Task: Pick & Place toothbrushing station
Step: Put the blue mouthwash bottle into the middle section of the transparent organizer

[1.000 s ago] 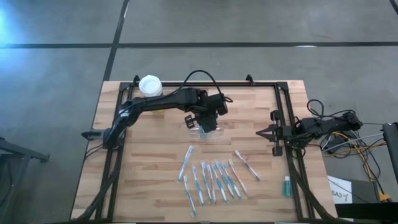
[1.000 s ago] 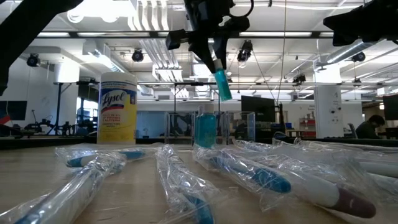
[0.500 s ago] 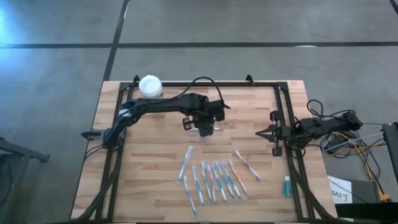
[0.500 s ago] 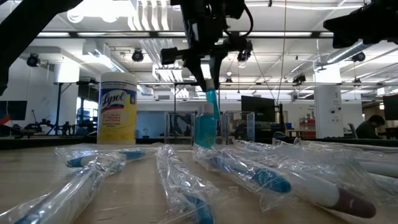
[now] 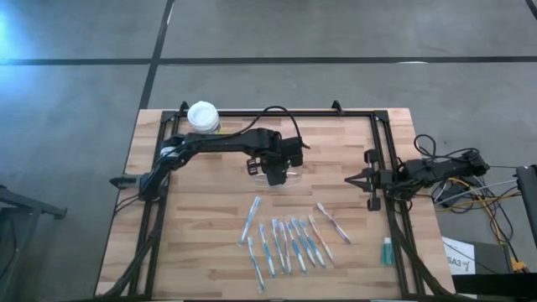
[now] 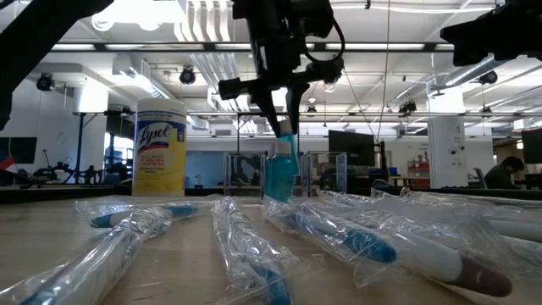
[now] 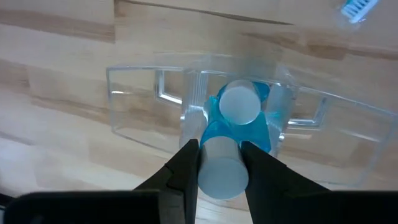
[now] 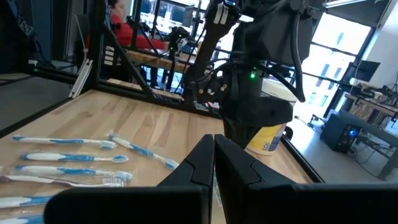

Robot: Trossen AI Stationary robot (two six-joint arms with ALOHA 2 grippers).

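Note:
The clear plastic holder (image 5: 289, 176) stands on the table's middle, with one teal tube upright in it (image 7: 239, 102). My left gripper (image 5: 274, 166) is directly above it, shut on a second small teal tube with a white cap (image 6: 286, 144). Several wrapped toothbrushes (image 5: 285, 239) lie flat toward the near edge and fill the low view's foreground (image 6: 339, 237). My right gripper (image 5: 351, 179) waits shut and empty at the table's right side. My left gripper pinches the tube's white cap end (image 7: 221, 169) between its two fingers, coming from above and pointing down. The tube hangs upright below the fingers, its teal lower end (image 6: 284, 157) at the holder's top beside the other tube.
A white-lidded yellow wipes canister (image 5: 203, 116) stands at the far left corner. Another small teal tube (image 5: 387, 250) lies near the right front edge. Black frame rails run along the table's sides. People and desks show in the room behind.
My left gripper has gone down toward the holder and a little toward the table's left, still shut on the teal tube. The tube has swung from tilted to upright and dropped to the holder's top, beside the tube that stands there.

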